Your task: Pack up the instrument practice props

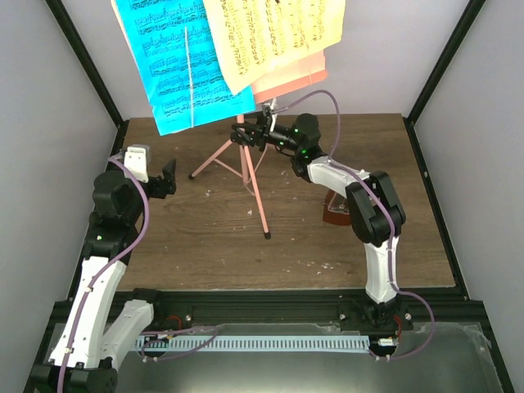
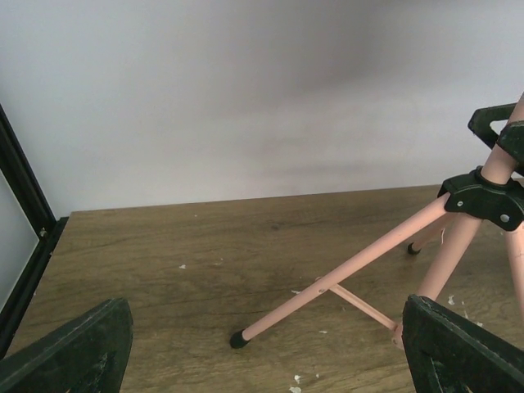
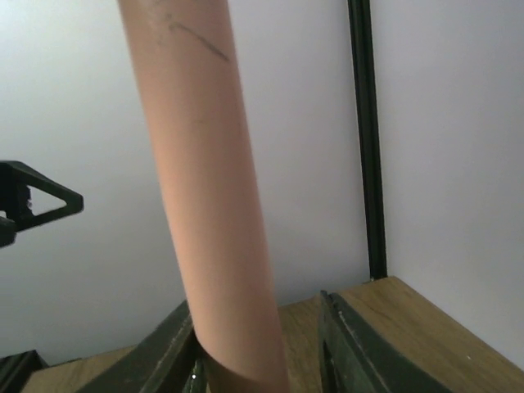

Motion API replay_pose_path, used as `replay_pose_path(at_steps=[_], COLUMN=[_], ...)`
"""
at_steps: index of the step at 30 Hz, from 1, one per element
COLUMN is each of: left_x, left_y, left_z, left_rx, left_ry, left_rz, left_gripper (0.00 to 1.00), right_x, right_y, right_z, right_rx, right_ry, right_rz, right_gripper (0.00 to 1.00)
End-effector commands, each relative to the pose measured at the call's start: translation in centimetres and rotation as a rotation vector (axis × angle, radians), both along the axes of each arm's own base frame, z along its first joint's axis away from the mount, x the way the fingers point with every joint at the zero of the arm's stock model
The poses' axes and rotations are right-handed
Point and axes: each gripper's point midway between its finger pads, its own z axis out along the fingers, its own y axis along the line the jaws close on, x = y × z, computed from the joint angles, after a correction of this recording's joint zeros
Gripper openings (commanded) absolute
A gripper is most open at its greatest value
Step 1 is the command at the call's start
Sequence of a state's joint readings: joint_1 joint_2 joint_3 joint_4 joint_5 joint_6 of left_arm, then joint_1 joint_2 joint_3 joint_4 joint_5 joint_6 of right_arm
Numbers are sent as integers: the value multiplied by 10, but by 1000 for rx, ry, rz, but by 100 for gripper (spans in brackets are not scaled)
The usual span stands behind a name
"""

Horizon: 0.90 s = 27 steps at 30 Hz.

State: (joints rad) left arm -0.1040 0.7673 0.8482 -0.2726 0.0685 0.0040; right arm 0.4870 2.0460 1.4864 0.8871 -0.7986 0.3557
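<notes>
Pink tripod music stand (image 1: 255, 188) upright on the wooden surface (image 1: 205, 250), with blue page (image 1: 176, 57) and yellow page (image 1: 278, 37) on its desk. The right gripper (image 1: 255, 135) straddles the stand's pole (image 3: 213, 205), one finger (image 3: 164, 356) touching and a gap at the other. The left gripper (image 1: 168, 178) is released, left of the stand. The metronome (image 1: 334, 211) sits behind the right arm.
</notes>
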Motion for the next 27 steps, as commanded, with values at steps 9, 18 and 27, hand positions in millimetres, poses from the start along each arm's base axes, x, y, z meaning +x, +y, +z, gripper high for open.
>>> replay_pose_path(at_steps=[9,18,27], left_x=[-3,-5,-6], left_y=[-2,-3,-3], left_z=[4,5,7], left_rx=[6,6,5], left_ry=[-22,-27,-32], left_rz=[-10,-14,-9], left_gripper=[91,91,91], right_x=[-13,-19,-9], right_y=[-20,-73,-96], right_z=[24,33,31], right_rx=[18,13,25], right_ry=[-102,-157,-27], right_rz=[-116,-560,-840], right_gripper=[1,1,1])
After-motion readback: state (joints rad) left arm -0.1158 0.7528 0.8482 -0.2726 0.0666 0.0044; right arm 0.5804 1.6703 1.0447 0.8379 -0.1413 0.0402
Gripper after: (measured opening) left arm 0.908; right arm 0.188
